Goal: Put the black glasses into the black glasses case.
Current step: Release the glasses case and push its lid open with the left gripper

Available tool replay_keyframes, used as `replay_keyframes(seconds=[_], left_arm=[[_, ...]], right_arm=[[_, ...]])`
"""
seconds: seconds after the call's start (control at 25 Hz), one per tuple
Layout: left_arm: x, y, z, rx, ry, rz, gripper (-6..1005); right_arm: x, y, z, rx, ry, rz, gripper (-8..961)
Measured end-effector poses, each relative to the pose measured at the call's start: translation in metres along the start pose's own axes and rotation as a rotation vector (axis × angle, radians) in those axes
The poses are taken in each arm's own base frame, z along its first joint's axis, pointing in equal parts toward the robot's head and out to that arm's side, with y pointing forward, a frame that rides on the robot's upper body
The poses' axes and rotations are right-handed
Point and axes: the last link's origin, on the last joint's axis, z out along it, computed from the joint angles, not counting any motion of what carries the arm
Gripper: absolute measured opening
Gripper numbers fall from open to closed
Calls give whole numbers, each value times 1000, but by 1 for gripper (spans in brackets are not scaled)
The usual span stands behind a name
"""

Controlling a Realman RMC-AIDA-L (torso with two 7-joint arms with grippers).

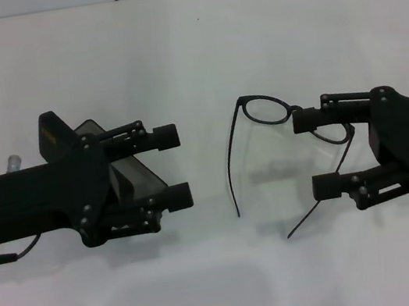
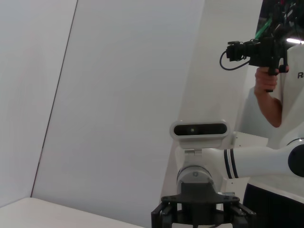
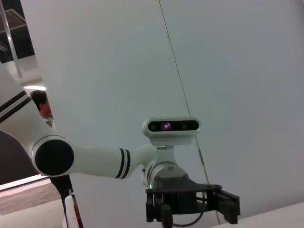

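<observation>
The black glasses lie unfolded on the white table, right of centre. One lens shows clearly, and the other is partly hidden under my right gripper's far finger. The temple arms point toward me. My right gripper is open, its fingers apart on either side of the glasses' right half. The black glasses case stands open on the left with its lid raised. My left gripper is open above the case and hides most of it.
The wrist views look across at the opposite arm: the left wrist view shows the right arm's gripper, and the right wrist view shows the left arm's gripper. A person stands behind the right arm.
</observation>
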Motion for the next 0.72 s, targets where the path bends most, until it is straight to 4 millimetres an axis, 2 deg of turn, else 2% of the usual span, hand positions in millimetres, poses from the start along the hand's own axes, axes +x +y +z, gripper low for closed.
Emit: replay_keyframes(seconds=[0.44,0.6,0.72], left_arm=[[1,-1,0,6,13,1,773],[18,-9,-1,59,38,-27,768],[38,-17,1,134,-30,-84,765]], right_arm=[[0,0,0,4,0,-3,872],[4,-7,-2,62,15,1,872],[8,-10,-7,101,25,9,872]])
